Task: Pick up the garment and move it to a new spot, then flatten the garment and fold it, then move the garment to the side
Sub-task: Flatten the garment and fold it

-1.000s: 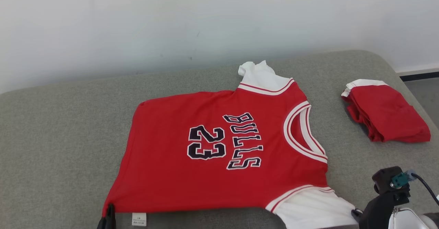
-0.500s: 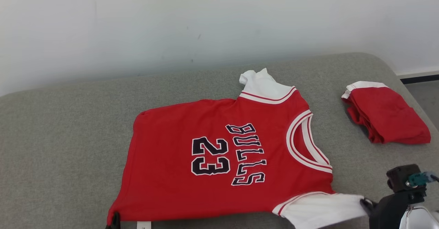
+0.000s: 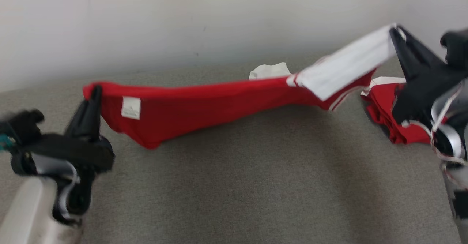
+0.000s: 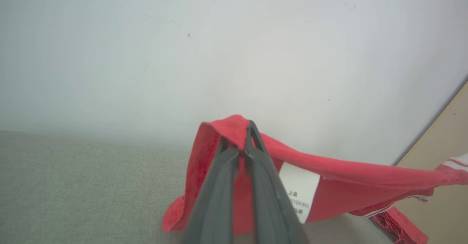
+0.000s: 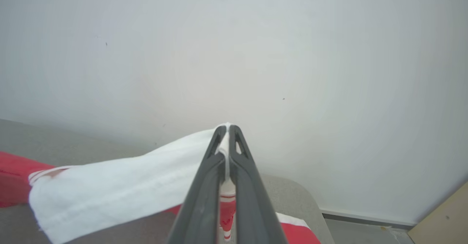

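You look to be in the flatten-and-fold part of the job, most likely bringing the near edge over. The red basketball jersey with white sleeves point(image 3: 204, 101) hangs slung between your two arms. Its lower fold and the far white sleeve point(image 3: 268, 71), around 12 o'clock in the head view, seem to rest on the grey upholstered bench point(image 3: 234, 171), though the blur leaves that unsure. Your left gripper point(image 3: 96, 90) sits at 9 o'clock, fingers pointing up and pinched together on the red hem corner, right beside the small white care label point(image 3: 130, 108). The left wrist view confirms this, with cloth bunched over that gripper's point(image 4: 239, 141) tips. Your right gripper point(image 3: 394, 32) is higher, at 2 o'clock, clamped on the tip of the near white sleeve point(image 3: 347, 68). In the right wrist view white fabric is nipped between that gripper's point(image 5: 227, 130) tips. The right arm rides higher than the left, so the held edge slopes down toward 9 o'clock and sags in the middle. For the next move, level the two grips and draw them gently apart to take out the sag. Then carry the edge toward 12 o'clock and lay it down evenly. Watch the second, folded red-and-white garment point(image 3: 382, 105) at 3 o'clock, just below your right gripper, which a low sweep could snag.
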`<state>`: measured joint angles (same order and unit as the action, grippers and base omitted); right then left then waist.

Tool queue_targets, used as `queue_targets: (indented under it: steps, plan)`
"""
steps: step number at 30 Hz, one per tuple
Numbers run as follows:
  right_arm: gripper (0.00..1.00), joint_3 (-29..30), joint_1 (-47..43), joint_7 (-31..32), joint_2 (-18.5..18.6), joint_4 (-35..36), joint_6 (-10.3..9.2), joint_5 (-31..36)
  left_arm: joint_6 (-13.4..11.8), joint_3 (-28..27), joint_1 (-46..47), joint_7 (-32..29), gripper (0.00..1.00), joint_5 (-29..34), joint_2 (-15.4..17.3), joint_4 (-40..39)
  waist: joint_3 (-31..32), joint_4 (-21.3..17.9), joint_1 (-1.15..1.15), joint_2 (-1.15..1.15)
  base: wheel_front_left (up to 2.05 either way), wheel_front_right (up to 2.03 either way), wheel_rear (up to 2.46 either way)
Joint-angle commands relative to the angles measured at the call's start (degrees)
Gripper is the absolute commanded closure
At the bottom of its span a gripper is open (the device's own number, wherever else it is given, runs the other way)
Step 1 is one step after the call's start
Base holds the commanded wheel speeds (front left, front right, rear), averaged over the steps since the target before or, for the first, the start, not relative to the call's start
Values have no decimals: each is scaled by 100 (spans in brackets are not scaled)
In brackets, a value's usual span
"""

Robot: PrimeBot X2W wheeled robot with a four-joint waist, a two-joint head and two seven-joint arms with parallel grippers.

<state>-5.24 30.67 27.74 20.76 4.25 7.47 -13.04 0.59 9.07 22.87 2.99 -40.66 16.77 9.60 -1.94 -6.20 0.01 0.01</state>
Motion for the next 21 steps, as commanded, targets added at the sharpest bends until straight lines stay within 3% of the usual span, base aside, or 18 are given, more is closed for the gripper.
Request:
queue_targets:
  steps: [1,6,9,15,21]
  plan:
    - [100,-132,467,-126,15,-177,0,-31,37,-99,316,-156,100,-161,70,20,-250,-229,-1,-1,0,0,0]
    - [100,-580,2415,-642,26,-1218,0,47,85,-173,1852,-862,100,-155,557,-3,-811,-432,-1,-1,0,0,0]
    - [100,-671,3391,-975,35,-1734,0,166,80,-182,2676,-1072,100,-115,674,25,-1113,-448,-1,-1,0,0,0]
    - [100,-637,4652,-1433,-44,-2563,0,297,75,-144,3813,-1190,100,-104,622,248,-1665,-423,-1,-1,0,0,0]
    - [100,-596,5300,-1632,-47,-2999,0,339,48,-100,4461,-1234,100,-11,636,405,-2434,-396,-1,-1,0,0,0]
